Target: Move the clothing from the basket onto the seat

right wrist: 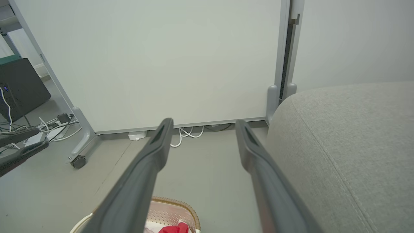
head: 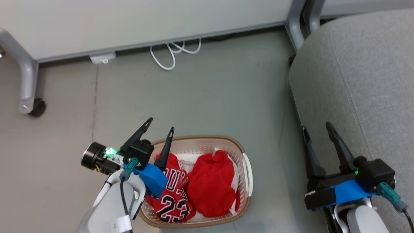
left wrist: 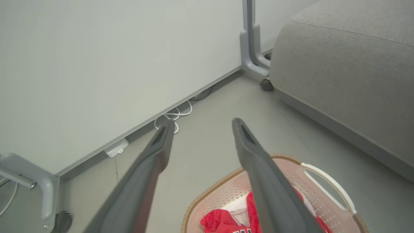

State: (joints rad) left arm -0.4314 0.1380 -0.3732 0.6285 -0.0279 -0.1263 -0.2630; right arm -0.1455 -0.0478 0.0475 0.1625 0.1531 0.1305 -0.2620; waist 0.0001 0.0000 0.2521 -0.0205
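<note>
I have both red garments lying inside the basket [head: 200, 139], which stands on the floor. The jersey [head: 173, 194] is crumpled in the basket's left half, with a black, white-edged "23" facing up and part of the lettering above it. The plain red garment [head: 212, 187] is bunched into a mound in the basket's right half, with white trim along its right edge. The two pieces touch at the basket's middle. The basket itself is oval and cream, with perforated walls, a brown woven-look rim and a white handle on its right side.

The seat [head: 355, 81], a big grey cushion with rounded edges, lies right of the basket with a strip of floor between them.

My left tool [head: 160, 124] hangs over the basket's left rim, its fingers spread apart and empty, pointing past the basket's far end. My right tool [head: 316, 126] is well right of the basket, over the seat's edge. Its fingers are spread too, with nothing between them.
</note>
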